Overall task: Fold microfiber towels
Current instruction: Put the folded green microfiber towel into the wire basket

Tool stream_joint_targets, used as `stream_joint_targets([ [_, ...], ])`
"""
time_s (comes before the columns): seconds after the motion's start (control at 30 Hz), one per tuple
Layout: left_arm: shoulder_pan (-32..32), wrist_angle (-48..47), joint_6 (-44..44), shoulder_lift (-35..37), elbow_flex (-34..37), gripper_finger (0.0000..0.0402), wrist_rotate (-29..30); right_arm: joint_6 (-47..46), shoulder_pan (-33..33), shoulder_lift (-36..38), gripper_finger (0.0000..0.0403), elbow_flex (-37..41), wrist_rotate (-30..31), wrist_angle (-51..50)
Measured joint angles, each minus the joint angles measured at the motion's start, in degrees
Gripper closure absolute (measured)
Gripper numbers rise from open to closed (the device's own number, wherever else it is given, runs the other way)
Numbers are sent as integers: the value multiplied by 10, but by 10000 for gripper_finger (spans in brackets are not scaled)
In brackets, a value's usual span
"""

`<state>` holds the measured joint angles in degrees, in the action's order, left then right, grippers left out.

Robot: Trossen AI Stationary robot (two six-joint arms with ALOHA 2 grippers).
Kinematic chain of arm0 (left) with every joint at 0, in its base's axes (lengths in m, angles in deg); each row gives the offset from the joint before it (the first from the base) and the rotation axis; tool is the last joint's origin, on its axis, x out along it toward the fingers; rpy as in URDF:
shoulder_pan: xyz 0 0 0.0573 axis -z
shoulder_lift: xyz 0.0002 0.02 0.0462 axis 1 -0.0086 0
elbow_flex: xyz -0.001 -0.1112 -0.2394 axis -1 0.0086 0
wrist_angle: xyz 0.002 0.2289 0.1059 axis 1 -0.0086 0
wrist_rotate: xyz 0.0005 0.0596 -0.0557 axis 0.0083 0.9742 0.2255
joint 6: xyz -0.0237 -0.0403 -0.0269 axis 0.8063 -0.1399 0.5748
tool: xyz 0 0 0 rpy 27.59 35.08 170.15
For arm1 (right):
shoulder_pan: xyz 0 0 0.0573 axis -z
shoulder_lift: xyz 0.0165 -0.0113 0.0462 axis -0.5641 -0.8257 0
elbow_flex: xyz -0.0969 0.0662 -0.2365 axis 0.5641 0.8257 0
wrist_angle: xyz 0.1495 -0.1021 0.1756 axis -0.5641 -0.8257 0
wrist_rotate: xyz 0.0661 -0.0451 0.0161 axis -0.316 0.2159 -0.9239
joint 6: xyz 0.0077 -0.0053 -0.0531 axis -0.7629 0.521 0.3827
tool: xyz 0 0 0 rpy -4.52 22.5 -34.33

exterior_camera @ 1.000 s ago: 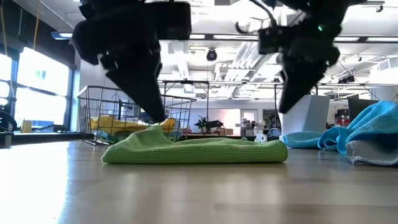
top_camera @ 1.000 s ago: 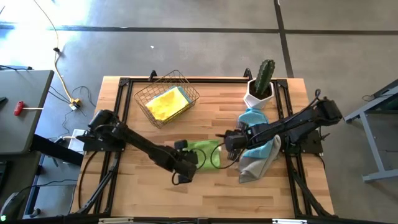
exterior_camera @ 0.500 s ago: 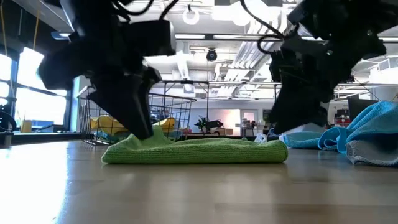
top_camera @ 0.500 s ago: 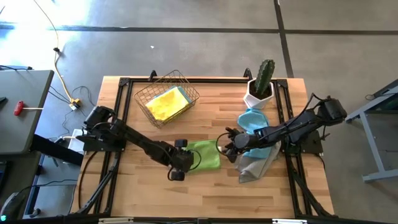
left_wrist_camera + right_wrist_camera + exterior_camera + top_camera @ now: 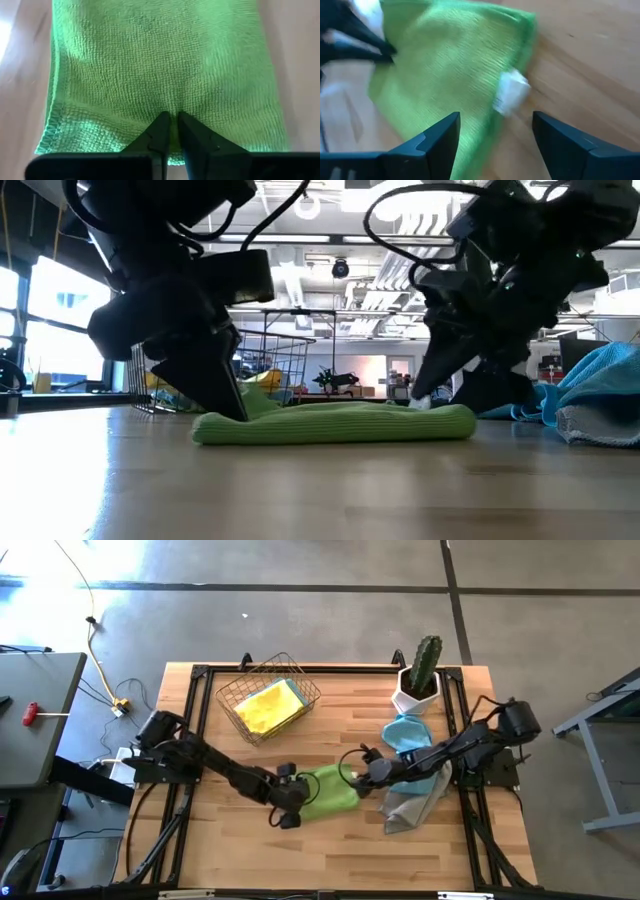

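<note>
A folded lime green towel point(image 5: 328, 790) lies flat on the wooden table point(image 5: 240, 850), also seen in the low view point(image 5: 335, 423). My left gripper point(image 5: 291, 802) comes down on its left end and is shut there point(image 5: 171, 119). My right gripper point(image 5: 366, 772) stands open over the towel's right end, its fingers either side of a white label point(image 5: 512, 93); I cannot tell whether it touches the cloth. A light blue towel point(image 5: 405, 730) and a grey towel point(image 5: 408, 808) lie heaped at the right. My left gripper has its fingertips point(image 5: 161, 125) on the towel's top face, a little in from the stitched edge point(image 5: 54, 125). A small pucker of cloth point(image 5: 172, 111) stands between the two tips. The fingers slant down from the table's left. The towel lies flat on the table.
A wire basket point(image 5: 268, 698) holding a yellow towel point(image 5: 266, 706) stands at the far left of the table. A cactus in a white pot point(image 5: 420, 675) stands at the far right. Bare wood lies along the near edge.
Both grippers have come down onto the green towel's two ends, and the right one has rolled about its own axis. The towel has slid a little toward the table's right and sits slightly turned.
</note>
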<state>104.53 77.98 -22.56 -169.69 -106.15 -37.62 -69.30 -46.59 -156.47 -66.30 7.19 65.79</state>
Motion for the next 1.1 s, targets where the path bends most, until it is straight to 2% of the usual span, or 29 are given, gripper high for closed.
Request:
stream_joint_targets([
  [0.33,-1,76,-25,-18,1,387,-5,-9,0,-67,160,-1,13,130],
  [0.6,-15,90,-26,-19,1,387,-12,1,-3,-77,170,-1,-3,136],
  [0.77,-19,104,-24,-19,2,387,-8,26,-3,-77,236,-1,-3,131],
  [1.0,-16,129,-37,7,-5,387,-6,83,-5,-78,376,-1,-12,129],
  [1.1,-13,124,-36,24,-5,387,-17,112,-5,-75,392,0,-22,128],
])
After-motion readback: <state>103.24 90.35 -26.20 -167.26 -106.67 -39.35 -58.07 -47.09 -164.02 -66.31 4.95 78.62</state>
